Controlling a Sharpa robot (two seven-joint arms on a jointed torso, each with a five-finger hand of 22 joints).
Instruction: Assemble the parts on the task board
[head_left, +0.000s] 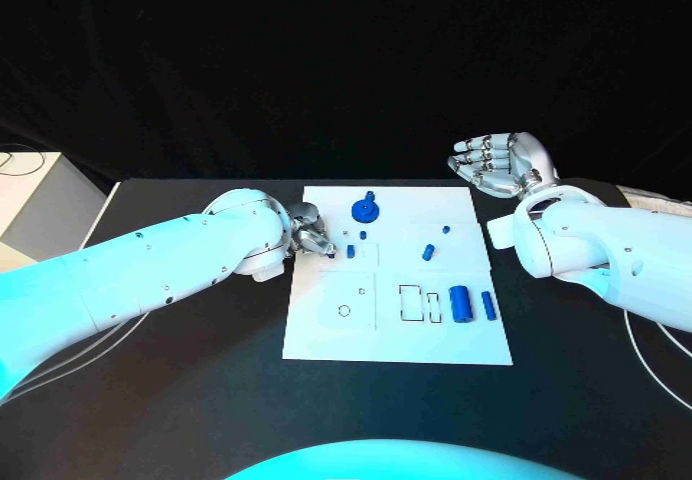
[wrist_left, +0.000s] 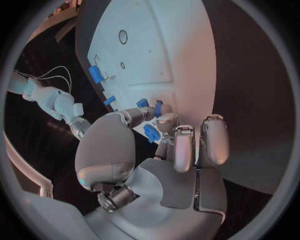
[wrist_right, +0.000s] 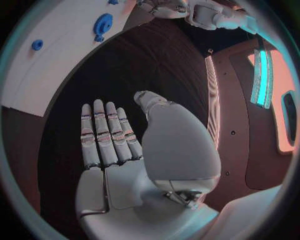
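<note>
The white task board (head_left: 397, 335) lies mid-table. On it are a blue gear (head_left: 366, 210), several small blue parts such as one peg (head_left: 428, 251), and two blue cylinders (head_left: 460, 304) lying by the outlined slots. My left hand (head_left: 312, 236) rests at the board's left edge. In the left wrist view my left hand (wrist_left: 156, 150) pinches a small blue part (wrist_left: 152, 133) between thumb and a finger, just over the task board (wrist_left: 169, 55). My right hand (head_left: 499, 160) hangs raised beyond the board's far right corner, and my right hand (wrist_right: 109, 145) has flat, straight fingers holding nothing. The gear (wrist_right: 102, 23) lies to the left of it.
A pale box (head_left: 36, 205) stands off the table's far left corner. White cables (head_left: 656, 350) trail along the right side. Black tabletop (head_left: 173, 400) surrounds the board.
</note>
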